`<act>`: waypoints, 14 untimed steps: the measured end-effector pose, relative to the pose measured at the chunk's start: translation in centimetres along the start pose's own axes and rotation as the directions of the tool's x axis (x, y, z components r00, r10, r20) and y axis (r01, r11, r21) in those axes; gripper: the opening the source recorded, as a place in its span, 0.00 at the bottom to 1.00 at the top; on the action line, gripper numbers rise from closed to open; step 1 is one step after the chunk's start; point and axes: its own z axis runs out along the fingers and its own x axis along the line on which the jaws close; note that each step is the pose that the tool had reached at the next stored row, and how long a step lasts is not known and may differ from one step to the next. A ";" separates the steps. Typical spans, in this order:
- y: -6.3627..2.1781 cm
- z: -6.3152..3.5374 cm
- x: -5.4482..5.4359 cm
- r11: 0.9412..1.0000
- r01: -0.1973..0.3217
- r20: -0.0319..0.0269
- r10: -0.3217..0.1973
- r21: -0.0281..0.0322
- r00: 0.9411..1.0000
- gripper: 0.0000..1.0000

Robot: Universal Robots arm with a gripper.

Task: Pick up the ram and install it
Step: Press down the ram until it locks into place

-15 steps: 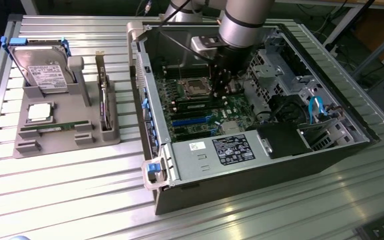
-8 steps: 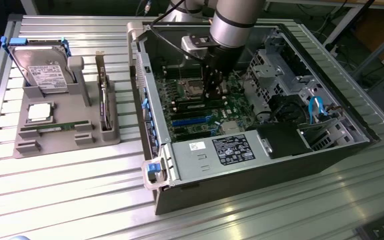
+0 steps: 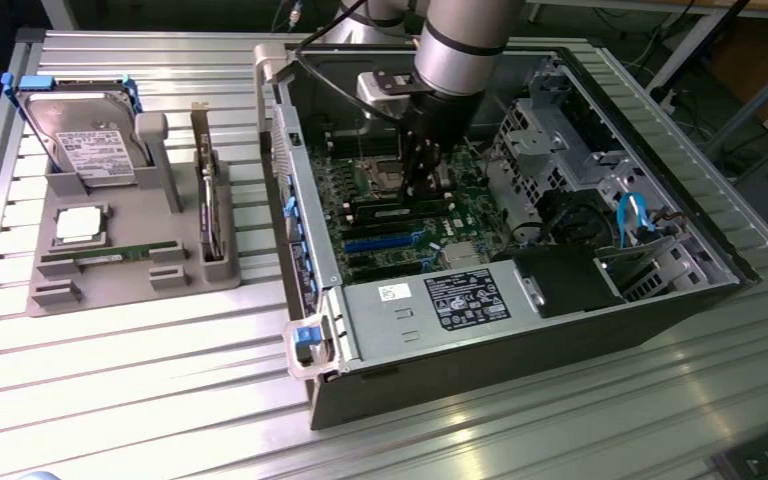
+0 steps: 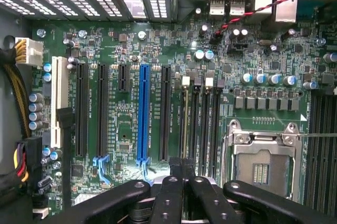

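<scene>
The ram stands edge-on in one of the black memory slots on the motherboard, beside the CPU socket. My gripper is shut, its fingertips pressed together right over the end of that stick. Whether they touch it I cannot tell. In the exterior view the gripper reaches down into the open computer case, over the memory slots in the middle of the board. A second green stick lies on the grey tray at the exterior view's left.
The tray also holds a hard drive, a CPU chip and an upright expansion card. Around the gripper are the case walls, the power supply, drive cage, blue cable and long black and blue expansion slots.
</scene>
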 end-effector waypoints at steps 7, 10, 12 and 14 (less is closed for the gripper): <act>0.35 0.14 0.0 1.000 0.000 -0.002 0.000 0.000 1.000 0.11; 0.34 0.48 0.0 1.000 0.000 -0.008 0.000 0.000 1.000 0.11; 0.34 0.66 0.0 1.000 0.000 -0.011 0.000 0.000 1.000 0.11; 0.34 0.84 0.0 1.000 0.000 -0.015 0.000 -0.001 1.000 0.11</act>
